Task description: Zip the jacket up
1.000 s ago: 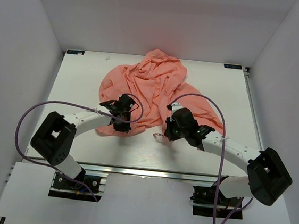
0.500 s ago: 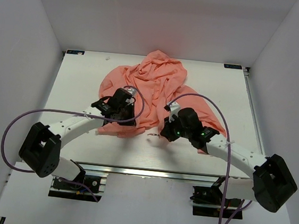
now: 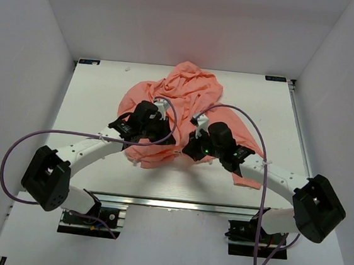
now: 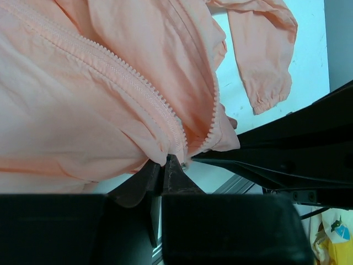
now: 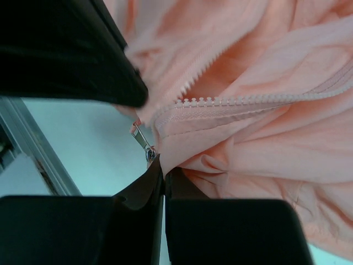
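Observation:
The salmon-pink jacket (image 3: 184, 98) lies crumpled in the middle of the table, its front hem lifted between my two grippers. My left gripper (image 3: 168, 139) is shut on the hem beside one row of zipper teeth (image 4: 138, 83), as the left wrist view shows (image 4: 164, 161). My right gripper (image 3: 189, 151) is shut on the other front edge (image 5: 164, 165), just under its zipper teeth (image 5: 237, 101). The metal zipper pull (image 5: 142, 139) hangs free beside the right fingertips. The two zipper halves are apart and the grippers are close together.
A sleeve cuff (image 4: 270, 88) lies on the white table (image 3: 92, 98). The right arm (image 4: 287, 160) crosses the left wrist view. The left gripper's body (image 5: 66, 49) fills the upper left of the right wrist view. The table's metal front rail (image 3: 169, 202) runs near the arm bases.
Both grippers have moved away from the near edge and toward each other, drawing the jacket's front hem up and together. The jacket has bunched toward the centre.

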Controlling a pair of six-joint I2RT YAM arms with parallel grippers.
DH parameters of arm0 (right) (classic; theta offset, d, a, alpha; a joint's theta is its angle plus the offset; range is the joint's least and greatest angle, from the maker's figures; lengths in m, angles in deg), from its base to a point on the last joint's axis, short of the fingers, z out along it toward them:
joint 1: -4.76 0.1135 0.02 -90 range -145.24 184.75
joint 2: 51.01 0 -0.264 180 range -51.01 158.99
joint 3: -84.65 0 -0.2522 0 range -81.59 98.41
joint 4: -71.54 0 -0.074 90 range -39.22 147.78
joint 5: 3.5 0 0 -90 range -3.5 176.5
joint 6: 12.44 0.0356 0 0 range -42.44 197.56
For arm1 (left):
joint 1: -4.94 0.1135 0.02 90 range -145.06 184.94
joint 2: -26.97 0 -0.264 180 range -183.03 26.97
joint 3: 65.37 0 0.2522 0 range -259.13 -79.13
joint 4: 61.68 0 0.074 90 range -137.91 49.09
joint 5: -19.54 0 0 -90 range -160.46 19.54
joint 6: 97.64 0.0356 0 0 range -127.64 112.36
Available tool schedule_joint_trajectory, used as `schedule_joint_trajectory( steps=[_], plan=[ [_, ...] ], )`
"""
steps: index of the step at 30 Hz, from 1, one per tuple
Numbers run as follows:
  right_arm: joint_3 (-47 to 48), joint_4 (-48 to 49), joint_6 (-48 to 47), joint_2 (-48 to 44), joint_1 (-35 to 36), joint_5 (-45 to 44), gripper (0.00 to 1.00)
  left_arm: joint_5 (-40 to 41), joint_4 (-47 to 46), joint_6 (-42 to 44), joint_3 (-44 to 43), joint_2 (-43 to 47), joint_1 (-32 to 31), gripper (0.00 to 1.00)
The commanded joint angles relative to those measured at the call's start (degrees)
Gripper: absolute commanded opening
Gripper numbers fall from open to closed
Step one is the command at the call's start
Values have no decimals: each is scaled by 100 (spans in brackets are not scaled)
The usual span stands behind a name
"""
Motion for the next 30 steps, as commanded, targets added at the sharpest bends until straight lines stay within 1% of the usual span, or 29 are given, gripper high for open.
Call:
schedule_joint_trajectory(
  steps=[1, 2, 6, 10, 11, 12, 14, 16, 18, 19, 24, 30],
  plan=[
    [419, 551, 236, 105, -11, 185, 0, -136, -131, 55, -65, 29, -64, 0],
    [445, 595, 324, 131, -2, 116, 0, -145, -131, 55, -73, 29, -99, 0],
    [472, 875, 842, 132, -11, -805, 0, -49, -43, 28, -3, 38, -222, 0],
    [551, 973, 1510, 202, -28, -1185, 0, -233, -96, -42, 225, 134, -275, 0],
    [560, 973, 1633, 219, -28, -1499, 0, -312, -122, -59, 304, 230, -283, 0],
    [569, 964, 1748, 228, -37, -1528, 0, -347, -149, -60, 330, 275, -301, 0],
    [569, 1070, 1723, 202, -72, -1354, 0, -304, -149, -77, 418, 398, -354, 0],
    [534, 1122, 1626, 123, -81, -1125, 0, -94, -88, -86, 462, 574, -363, 0],
    [481, 991, 1416, -17, -81, -853, 0, 187, -9, -103, 480, 688, -363, 0],
    [489, 712, 1310, -61, -72, -791, 0, 267, 44, -103, 471, 715, -354, 0],
    [166, 112, 993, -378, -90, -580, 0, 355, 18, -25, 402, 873, -363, 0],
    [-266, 173, 993, -914, -107, -220, 0, 724, 62, 195, 287, 1040, -354, 0]
  ],
)
